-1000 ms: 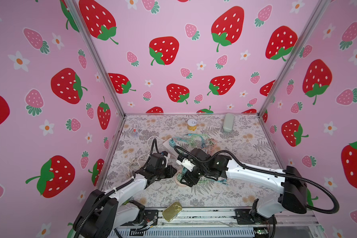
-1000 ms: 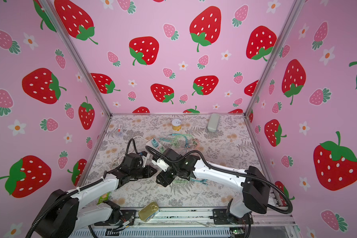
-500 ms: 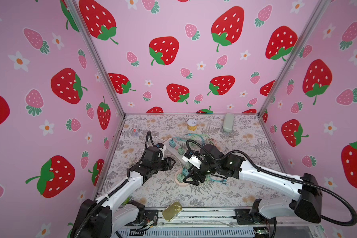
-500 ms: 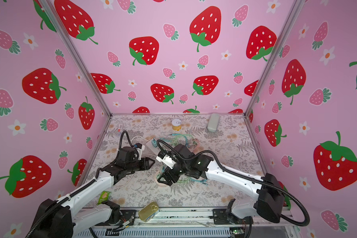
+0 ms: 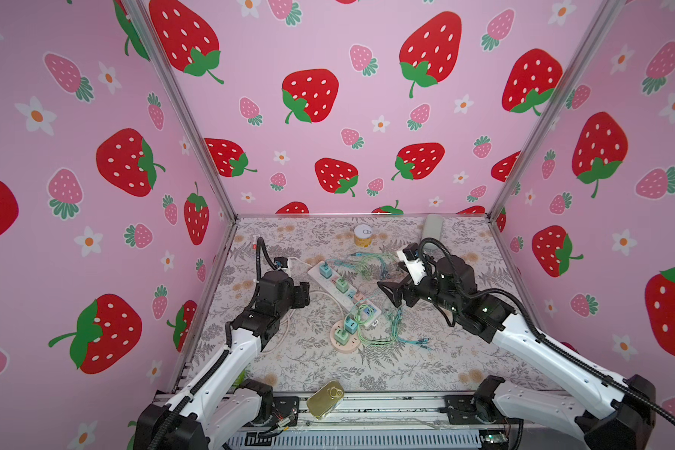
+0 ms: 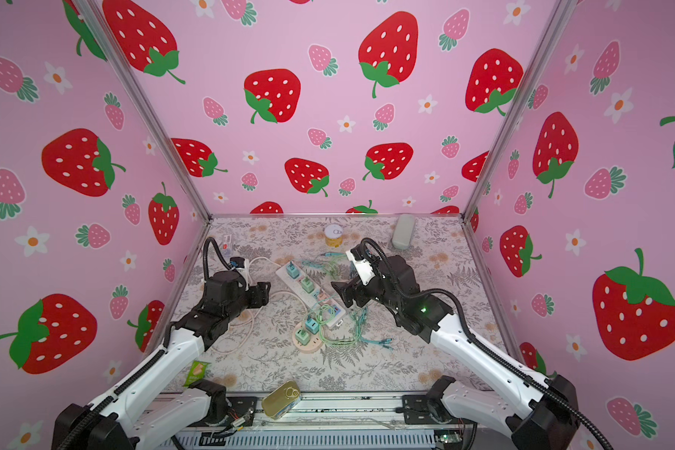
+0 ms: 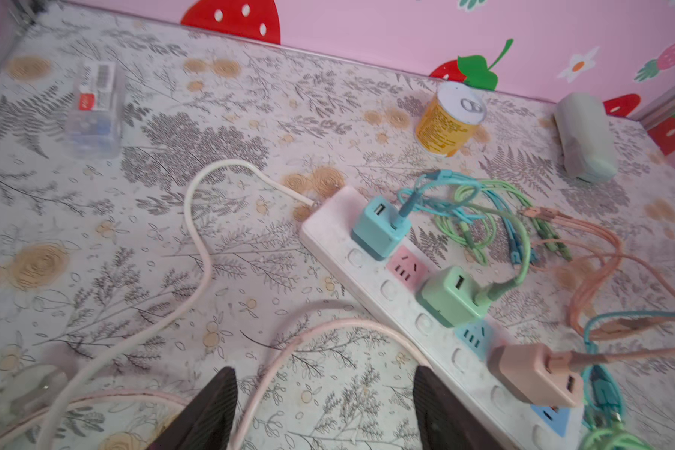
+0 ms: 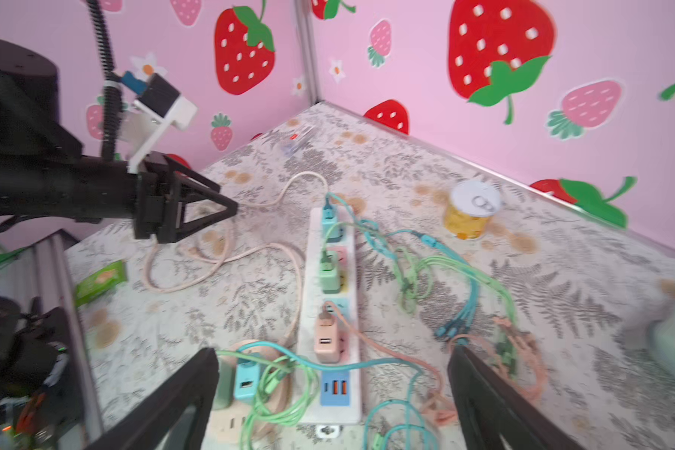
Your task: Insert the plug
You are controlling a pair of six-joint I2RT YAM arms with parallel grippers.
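The floral table (image 5: 425,362) is crowded, and that is the main hazard. The two arms face each other across the white power strip (image 5: 330,286).

The left gripper (image 5: 303,296) hangs at the strip's 9 o'clock, fingers spread fairly wide and empty. The right gripper (image 5: 386,294) sits at its 3 o'clock, fingers at full spread and also empty.

At the strip's 6 o'clock end lies the round socket (image 5: 338,346). It looks light, so a downward push off its centre could slide or tip it.

The cable tangle (image 5: 382,335) sprawls at the strip's 4 o'clock, below the right gripper. An open finger could hook a loop there and drag an adaptor out. In the left wrist view the pink cord (image 7: 281,350) runs between the left fingers, so closing them or sweeping sideways could tug it.

Every plug in sight sits in a socket. The strip holds the teal adaptor (image 7: 380,230), green adaptor (image 7: 451,298) and pink adaptor (image 7: 534,374), and the round socket holds a pair of plugs (image 5: 350,324). I cannot tell which is the task's, nor whether that pair is pressed fully home. A half-seated plug could lean or pop free if nudged.
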